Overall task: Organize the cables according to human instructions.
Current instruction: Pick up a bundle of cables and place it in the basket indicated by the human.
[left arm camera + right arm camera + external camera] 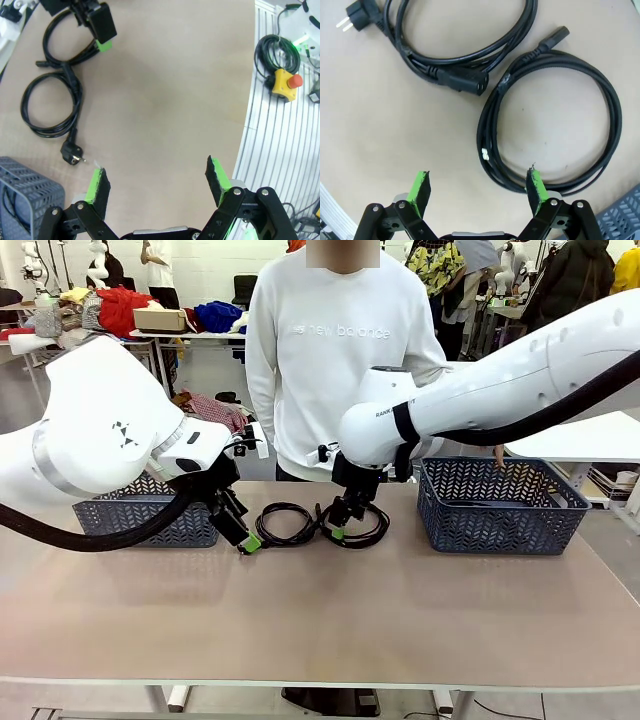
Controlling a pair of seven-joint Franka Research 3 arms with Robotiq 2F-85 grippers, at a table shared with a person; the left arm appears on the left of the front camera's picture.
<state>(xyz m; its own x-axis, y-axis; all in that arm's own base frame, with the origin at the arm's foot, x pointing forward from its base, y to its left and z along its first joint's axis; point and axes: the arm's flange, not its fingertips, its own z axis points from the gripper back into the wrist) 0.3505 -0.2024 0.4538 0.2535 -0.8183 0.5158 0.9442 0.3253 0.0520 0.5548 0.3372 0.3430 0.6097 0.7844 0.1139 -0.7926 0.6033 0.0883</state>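
Observation:
Two coiled black cables lie mid-table in front of the person. The left cable (283, 506) (23, 105) (462, 81) ends in a chunky round plug (72, 152). The right cable (383, 525) (486, 127) has a small slim connector (555, 37). My right gripper (338, 532) (478, 187) hangs open just above the right coil's near edge, one fingertip (536, 185) over the cord. My left gripper (250, 543) (157, 180) is open and well up over bare table, just left of the left coil, holding nothing. The left wrist view shows the right gripper (100, 30) over the far coil (50, 30).
A dark grey basket (110, 520) (30, 182) stands at the left, behind my left arm. A second one (500, 525) (627, 210) stands at the right. The person (345, 360) stands at the far edge. An emergency stop button (285, 82) with its cord sits on the frame beside the table.

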